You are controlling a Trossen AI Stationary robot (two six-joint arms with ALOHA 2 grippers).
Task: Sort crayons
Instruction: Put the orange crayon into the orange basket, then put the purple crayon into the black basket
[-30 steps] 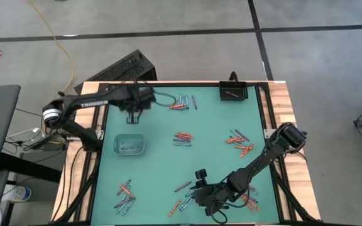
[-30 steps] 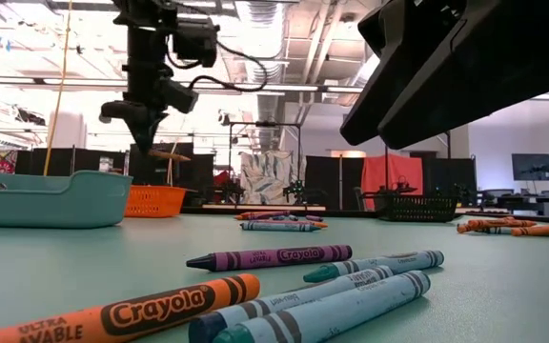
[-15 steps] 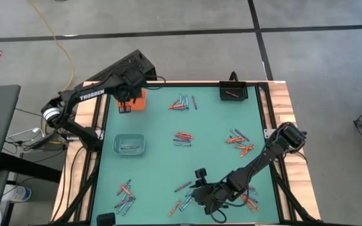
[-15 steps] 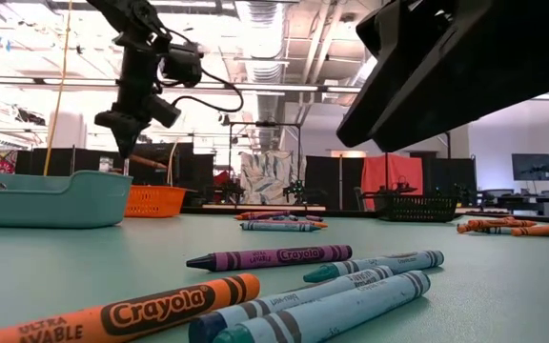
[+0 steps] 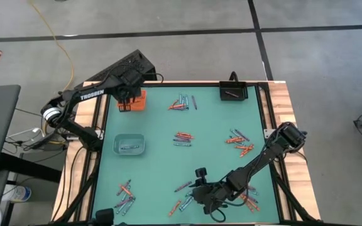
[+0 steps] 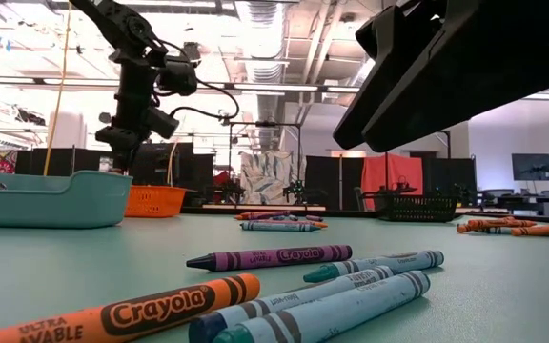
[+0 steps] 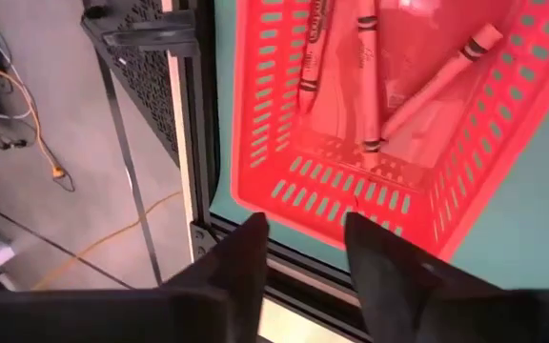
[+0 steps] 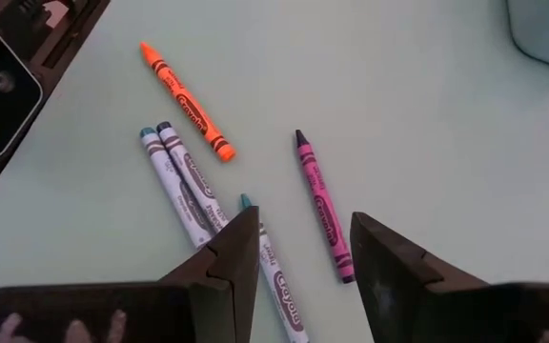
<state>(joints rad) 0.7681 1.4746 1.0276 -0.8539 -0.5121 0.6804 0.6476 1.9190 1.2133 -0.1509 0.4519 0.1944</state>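
While the right gripper (image 5: pixel 201 196) hangs low over the near edge of the green table (image 5: pixel 212 119), its fingers (image 8: pixel 225 250) stand apart with nothing between them, and just beneath lie an orange crayon (image 8: pixel 185 99), a purple crayon (image 8: pixel 322 204) and a few blue-grey crayons (image 8: pixel 181 176), all flat on the surface and none touched. From table height the same cluster fills the foreground, the orange one nearest, the purple one behind it. Other loose crayons lie in small heaps across the table: near the left front corner (image 5: pixel 125 197), at the middle (image 5: pixel 183 139), toward the right side (image 5: pixel 239 142) and near the far edge (image 5: pixel 183 102). A pale blue-grey tray (image 5: pixel 129 145) on the left side holds a few sticks. Farther back, a black tray (image 5: pixel 233 93) sits at the far right edge. At the far left corner the left gripper (image 5: pixel 125 100) hovers over the orange basket (image 7: pixel 284 143), its fingers (image 7: pixel 246 248) spread and empty; several orange-red crayons (image 7: pixel 370 67) lie inside the basket below.
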